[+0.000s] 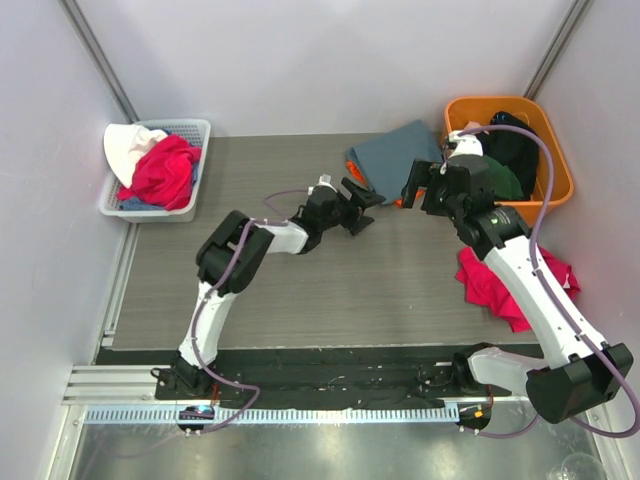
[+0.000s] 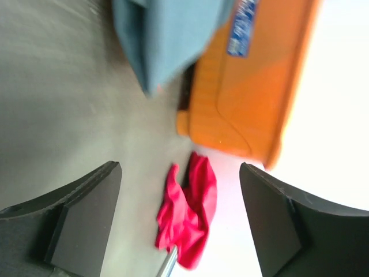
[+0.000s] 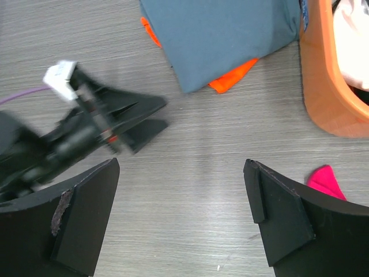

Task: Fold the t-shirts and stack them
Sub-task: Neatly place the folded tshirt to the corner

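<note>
Slate blue-grey t-shirt lies folded atop the orange t-shirt, beside the tub — this stack looks finished. My left gripper and right gripper both gape wide, empty; next I should lift clear without snagging cloth.

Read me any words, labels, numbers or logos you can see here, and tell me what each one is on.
The blue sticker on the side of the orange tub: too blurred to read.
Nothing else is readable; the blue-grey t-shirt shows no print.
</note>
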Available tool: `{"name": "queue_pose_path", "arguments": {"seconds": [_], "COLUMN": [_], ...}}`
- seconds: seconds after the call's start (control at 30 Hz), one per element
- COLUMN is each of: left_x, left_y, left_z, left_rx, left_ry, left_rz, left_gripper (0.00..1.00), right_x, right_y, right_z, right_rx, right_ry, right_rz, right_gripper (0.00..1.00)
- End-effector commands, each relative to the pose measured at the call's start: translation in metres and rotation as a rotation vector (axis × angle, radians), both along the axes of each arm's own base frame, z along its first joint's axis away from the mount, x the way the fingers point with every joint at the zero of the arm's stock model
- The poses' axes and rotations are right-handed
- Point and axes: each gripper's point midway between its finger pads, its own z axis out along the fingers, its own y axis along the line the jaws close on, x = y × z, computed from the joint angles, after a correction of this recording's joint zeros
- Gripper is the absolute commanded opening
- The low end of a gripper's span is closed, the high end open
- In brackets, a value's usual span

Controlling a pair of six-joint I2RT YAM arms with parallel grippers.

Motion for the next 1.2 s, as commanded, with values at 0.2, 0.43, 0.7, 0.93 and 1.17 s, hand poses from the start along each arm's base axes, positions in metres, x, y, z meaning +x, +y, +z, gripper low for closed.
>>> {"name": "queue_pose_path", "arguments": {"seconds": [0.2,0.43,0.7,0.93,1.17], "left_x": [-0.070,-0.117,-0.153,-0.168,-0.176], "left_y": [0.077,0.131,0.179,0.211,0.227], "left_z": [0.069,0.097,0.126,0.127,0.128], "left_rx": [0.228,0.366,0.446,0.467,0.480], "left_ry": [-0.119,-0.159,-0.190,-0.173,-0.158], "left_rz": [-0.069,-0.045,-0.001,0.051,0.078], "left_gripper": [0.93,0.97,1.00,1.00,1.00], "right_x": [0.059,0.123,0.165,0.175,0.179], "right_y": [-0.001,0.007,-0.011,0.008,0.045], "right_z": [-0.051,-0.091,-0.152,-0.188,-0.198], "right_rx": [-0.124,-0.096,-0.035,0.072,0.262], "right_ry": [0.066,0.097,0.184,0.248,0.266], "right_rz": [-0.057,-0.120,-0.155,-0.083,-0.012], "right_gripper": [1.00,1.00,0.99,0.99,0.99]}}
